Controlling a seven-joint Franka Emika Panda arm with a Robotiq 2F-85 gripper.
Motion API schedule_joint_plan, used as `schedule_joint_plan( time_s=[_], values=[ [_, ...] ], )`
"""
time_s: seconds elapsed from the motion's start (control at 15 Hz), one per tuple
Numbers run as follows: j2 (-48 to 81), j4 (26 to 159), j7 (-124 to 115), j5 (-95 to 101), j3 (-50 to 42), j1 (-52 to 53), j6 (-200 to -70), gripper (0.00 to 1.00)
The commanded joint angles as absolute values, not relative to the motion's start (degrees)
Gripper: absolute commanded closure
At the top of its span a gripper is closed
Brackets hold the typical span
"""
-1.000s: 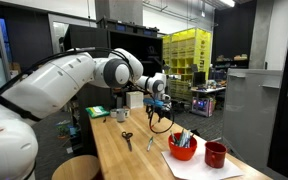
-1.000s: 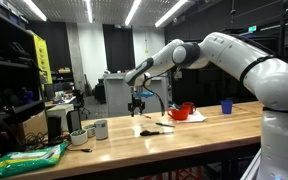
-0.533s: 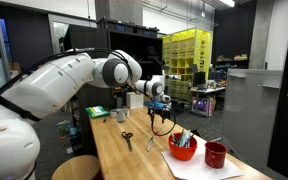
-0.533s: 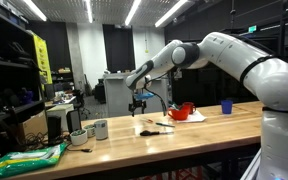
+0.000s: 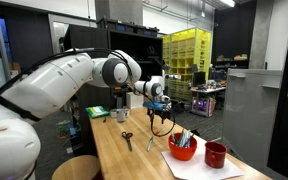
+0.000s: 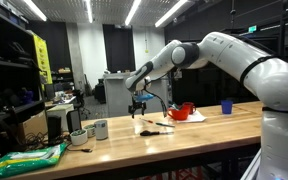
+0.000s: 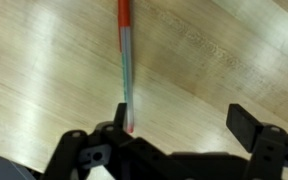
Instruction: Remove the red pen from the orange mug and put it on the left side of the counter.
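While the pincer (image 7: 184, 125) gapes released, red pen (image 7: 126, 60) flat on counter (image 7: 44, 90), its end beside 1 finger

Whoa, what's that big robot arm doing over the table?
The white robot arm is reaching out over the long wooden counter. Its gripper is open and hangs above the wood. In the wrist view, a red pen seems to lie on the counter just below it. The orange mug stands farther along, with other things sticking out of it.
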State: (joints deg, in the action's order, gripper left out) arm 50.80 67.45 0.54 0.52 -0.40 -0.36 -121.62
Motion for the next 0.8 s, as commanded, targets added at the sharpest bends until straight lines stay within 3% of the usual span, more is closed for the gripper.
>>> schedule_joint_plan(
  time_s=[0.0,0.73],
  values=[
    [46.44,71.71,-0.76,0.54,-0.80,-0.27,-122.89,0.00],
    [23.49,94.77,-4.97,-8.36,-1.24,-6.05,-124.54,0.00]
  ],
)
